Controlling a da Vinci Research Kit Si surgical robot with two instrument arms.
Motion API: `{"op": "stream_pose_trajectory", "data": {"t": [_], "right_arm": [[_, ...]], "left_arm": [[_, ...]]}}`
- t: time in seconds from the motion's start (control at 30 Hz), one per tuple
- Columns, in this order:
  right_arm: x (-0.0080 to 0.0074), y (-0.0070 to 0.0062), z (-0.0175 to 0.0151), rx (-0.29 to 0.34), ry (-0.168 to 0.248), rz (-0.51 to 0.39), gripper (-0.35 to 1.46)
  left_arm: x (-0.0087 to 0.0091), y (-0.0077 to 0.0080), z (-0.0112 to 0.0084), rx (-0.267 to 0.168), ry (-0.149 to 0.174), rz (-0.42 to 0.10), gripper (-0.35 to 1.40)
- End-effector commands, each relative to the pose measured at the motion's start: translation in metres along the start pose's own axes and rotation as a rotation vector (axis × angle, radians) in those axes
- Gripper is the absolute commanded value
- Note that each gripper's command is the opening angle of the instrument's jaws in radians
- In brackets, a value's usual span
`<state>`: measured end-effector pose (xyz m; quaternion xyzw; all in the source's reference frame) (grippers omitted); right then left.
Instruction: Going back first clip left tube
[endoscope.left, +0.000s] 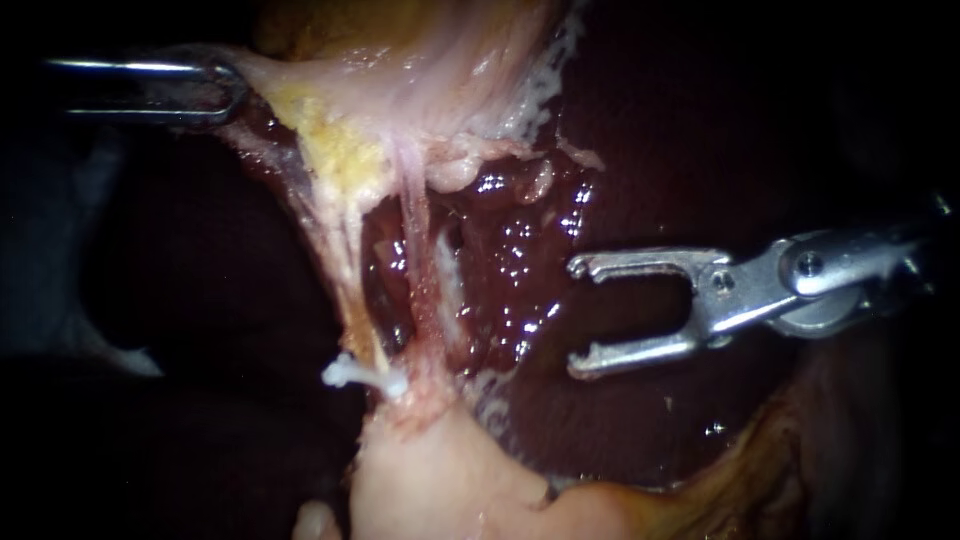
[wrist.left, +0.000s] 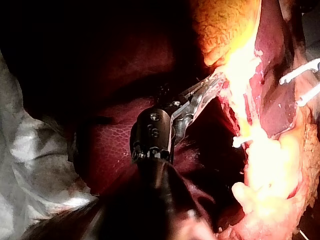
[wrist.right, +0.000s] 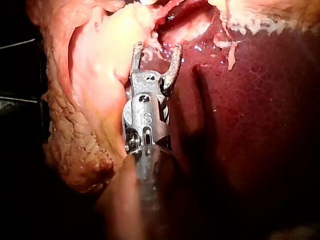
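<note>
Glossy liver (endoscope.left: 520, 270), stringy tube (endoscope.left: 416, 250), white clip (endoscope.left: 352, 375)

Light falls brightly on the liver (endoscope.left: 510, 270), wet glints speckling it; around the liver everything sinks into deep shadow.

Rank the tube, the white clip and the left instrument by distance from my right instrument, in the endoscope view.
1. Tube, just left of the right instrument, whose jaws stand open.
2. White clip, lower left, at the tube's foot.
3. Left instrument, far upper left, shut on pale tissue.
</note>
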<state>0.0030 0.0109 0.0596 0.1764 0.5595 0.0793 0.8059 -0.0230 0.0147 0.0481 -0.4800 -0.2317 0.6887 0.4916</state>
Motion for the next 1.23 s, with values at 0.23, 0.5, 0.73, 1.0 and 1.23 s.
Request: {"op": "stream_pose_trajectory", "data": {"t": [0.23, 0.5, 0.73, 1.0, 1.23], "right_arm": [[-0.0001, 0.0, -0.0002, 0.001, 0.0, 0.001, 0.5], [-0.0001, 0.0, -0.0003, 0.002, 0.0, 0.001, 0.5], [-0.0001, -0.0001, -0.0003, 0.002, 0.0, 0.0, 0.5], [0.0, -0.0002, -0.0005, 0.003, 0.0, 0.0, 0.5], [0.0, -0.0002, -0.0005, 0.003, 0.0, 0.001, 0.5]], "left_arm": [[0.0, 0.0, 0.0002, 0.001, 0.001, 0.0, -0.35], [-0.0016, 0.0, 0.0025, 0.006, 0.007, 0.008, -0.35], [-0.0032, -0.0006, 0.0052, -0.005, 0.002, 0.02, -0.35], [-0.0042, -0.001, 0.0063, -0.004, -0.008, 0.028, -0.35], [-0.0042, -0.001, 0.0063, -0.004, -0.009, 0.028, -0.35]]}}
